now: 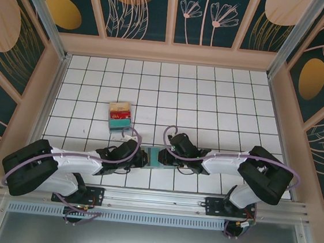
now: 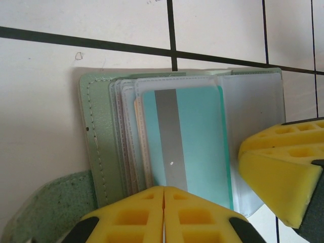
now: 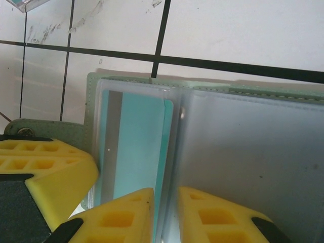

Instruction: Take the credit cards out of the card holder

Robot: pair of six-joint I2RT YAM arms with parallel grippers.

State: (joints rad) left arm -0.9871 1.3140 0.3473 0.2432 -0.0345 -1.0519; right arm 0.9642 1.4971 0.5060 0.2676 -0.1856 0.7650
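Note:
The grey-green card holder (image 1: 153, 156) lies open on the tiled table between both arms. Its stitched edge (image 2: 98, 142) and clear sleeves show from the left wrist. A teal card with a grey stripe (image 2: 197, 142) sits in the top sleeve, with thin pale tan card edges (image 2: 139, 147) behind it. My left gripper (image 2: 164, 195) is shut, its tips over that card's near edge; I cannot tell whether it pinches anything. My right gripper (image 3: 164, 202) is part open over a clear sleeve leaf beside the teal card (image 3: 136, 147). The right gripper's finger (image 2: 278, 172) rests on the sleeve.
A small stack of tan, red and teal cards (image 1: 120, 115) lies behind the holder, to the left. The holder's green clasp strap (image 2: 50, 207) sticks out beside my left fingers. Wooden walls (image 1: 51, 75) fence the table; a metal rail (image 1: 154, 199) runs along the front.

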